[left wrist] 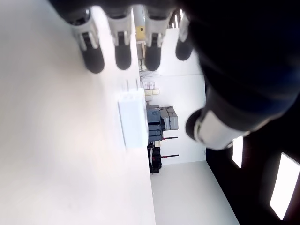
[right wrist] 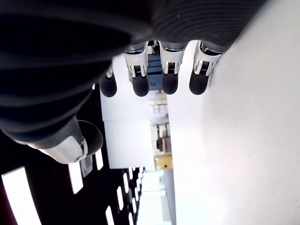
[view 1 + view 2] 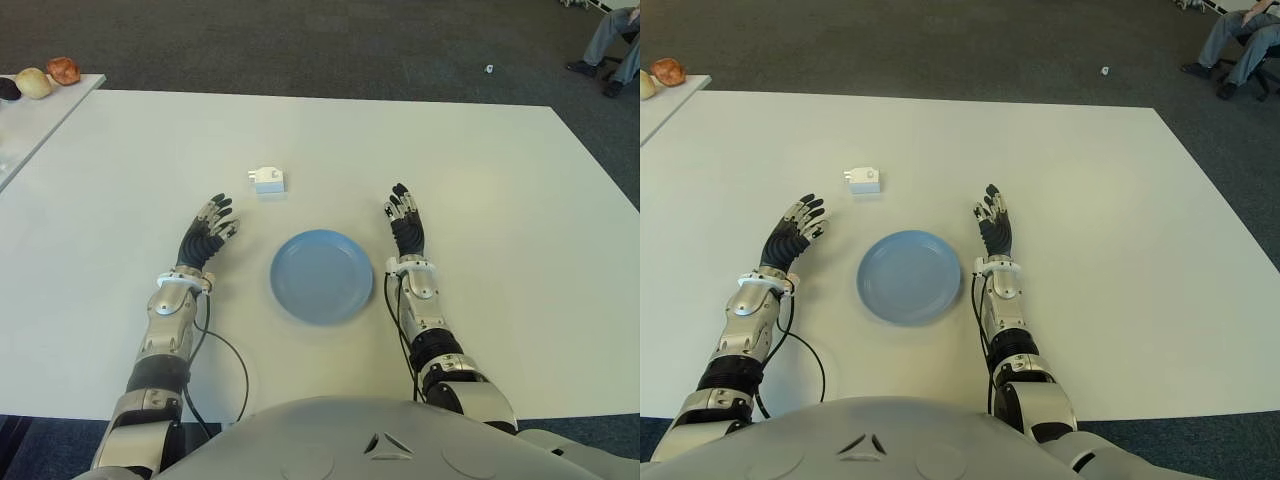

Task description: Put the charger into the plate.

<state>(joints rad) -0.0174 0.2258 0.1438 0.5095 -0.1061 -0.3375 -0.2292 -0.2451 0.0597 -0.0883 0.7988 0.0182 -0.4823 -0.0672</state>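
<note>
White charger (image 3: pixel 267 180) lies on table beyond empty blue plate (image 3: pixel 322 276).

An office or lab: white table (image 3: pixel 480 200) on dark carpet (image 3: pixel 300 45), seated person (image 3: pixel 612 45) beyond its far corner.

- The plate (image 3: pixel 321 276) is sitting on the bench (image 3: pixel 500 180), between the left robot hand (image 3: pixel 207 230) and the right robot hand (image 3: pixel 404 222).
- The charger (image 3: pixel 267 180) is lying behind the plate, toward the left.
</note>
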